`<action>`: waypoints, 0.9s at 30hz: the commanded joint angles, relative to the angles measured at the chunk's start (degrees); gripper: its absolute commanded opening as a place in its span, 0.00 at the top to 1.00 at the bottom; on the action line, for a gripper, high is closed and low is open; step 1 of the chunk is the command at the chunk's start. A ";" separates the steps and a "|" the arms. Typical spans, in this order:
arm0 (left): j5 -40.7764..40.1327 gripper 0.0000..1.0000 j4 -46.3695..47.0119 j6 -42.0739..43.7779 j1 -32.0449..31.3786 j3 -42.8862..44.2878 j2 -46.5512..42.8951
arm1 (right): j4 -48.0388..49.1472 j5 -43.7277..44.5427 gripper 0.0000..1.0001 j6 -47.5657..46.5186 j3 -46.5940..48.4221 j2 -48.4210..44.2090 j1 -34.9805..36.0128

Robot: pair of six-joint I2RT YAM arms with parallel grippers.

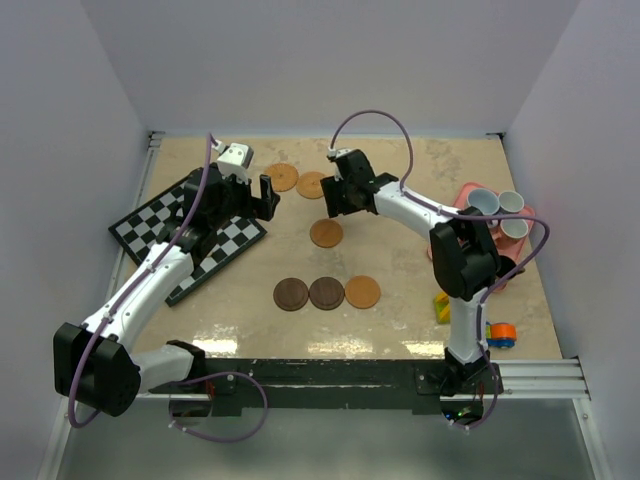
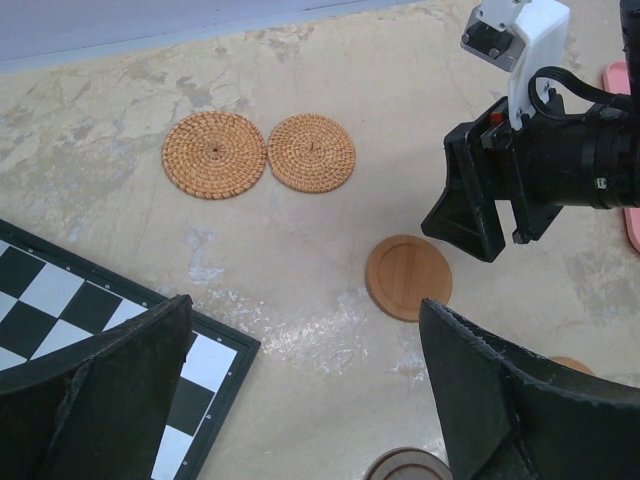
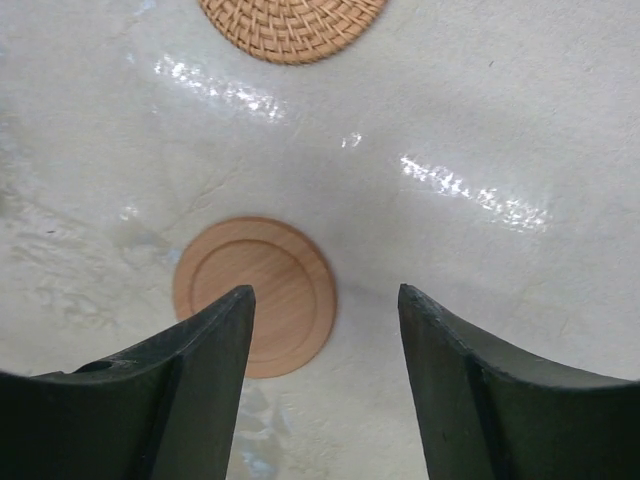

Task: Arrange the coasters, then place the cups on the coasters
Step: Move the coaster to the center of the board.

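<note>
Two woven orange coasters lie side by side at the back of the table. A smooth tan coaster lies alone in the middle. Nearer the front, two dark brown coasters and a tan one form a row. Three pale cups stand on the pink tray. My right gripper hovers open just above the lone tan coaster, holding nothing. My left gripper is wide open and empty, over bare table beside the chessboard.
A black-and-white chessboard lies at the left under my left arm. The pink tray sits at the right edge. Small coloured pieces lie near the right arm's base. Walls close in on three sides.
</note>
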 commanded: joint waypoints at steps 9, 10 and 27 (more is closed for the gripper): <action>0.41 0.00 2.09 -0.37 -0.29 0.26 0.31 | 6.97 -5.77 0.44 -7.74 -1.56 3.23 0.40; 0.50 0.00 2.18 -0.37 -0.29 0.26 0.22 | 7.49 -5.95 0.45 -8.35 -1.65 3.58 0.49; 1.03 0.00 2.18 -0.63 -0.29 0.34 0.22 | 13.82 -11.31 0.51 -16.45 -5.42 6.13 0.40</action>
